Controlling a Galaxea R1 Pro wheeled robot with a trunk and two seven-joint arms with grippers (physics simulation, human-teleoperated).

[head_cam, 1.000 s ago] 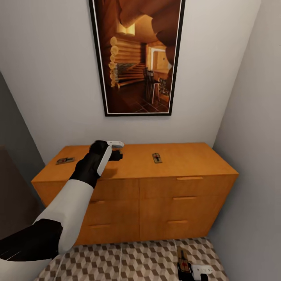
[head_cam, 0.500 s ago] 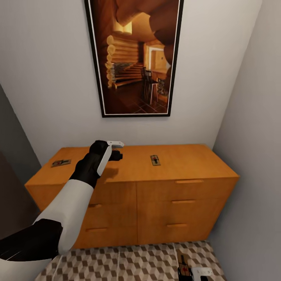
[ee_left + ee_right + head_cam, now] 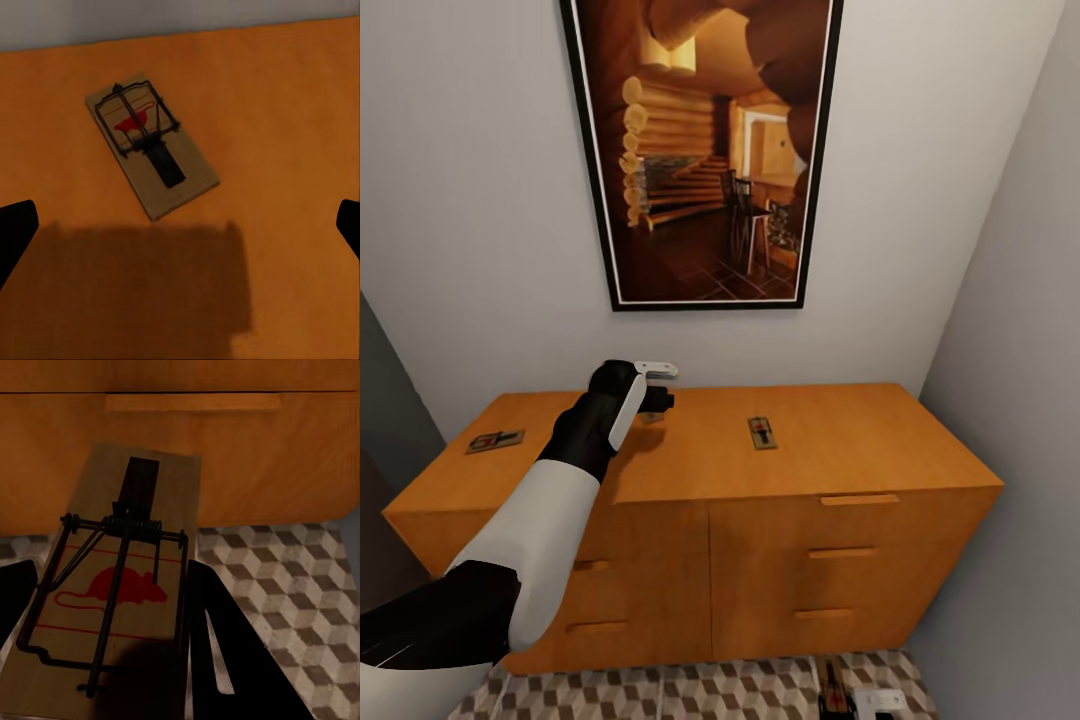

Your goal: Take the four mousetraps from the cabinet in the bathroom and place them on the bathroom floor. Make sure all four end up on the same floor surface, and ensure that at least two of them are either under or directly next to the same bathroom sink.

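Cabinet [image 3: 780, 500]: fills the lower middle of your head view, six drawers. Bathroom floor [image 3: 690, 692]: cube tiles along the bottom edge. Left claw [image 3: 656, 386]: centre-left, wide open, empty, hovering above one mousetrap [image 3: 150, 144]. Right claw [image 3: 105, 607]: gripping a mousetrap [image 3: 112, 592]. Other mousetraps on the cabinet top: centre [image 3: 762, 432], far left [image 3: 495, 440].

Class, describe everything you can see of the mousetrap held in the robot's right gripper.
The mousetrap is a flat tan wooden board with a dark wire frame, a coil spring, a black bar and a red mouse print. The right gripper holds it between dark fingers, above the patterned bathroom floor before the cabinet.
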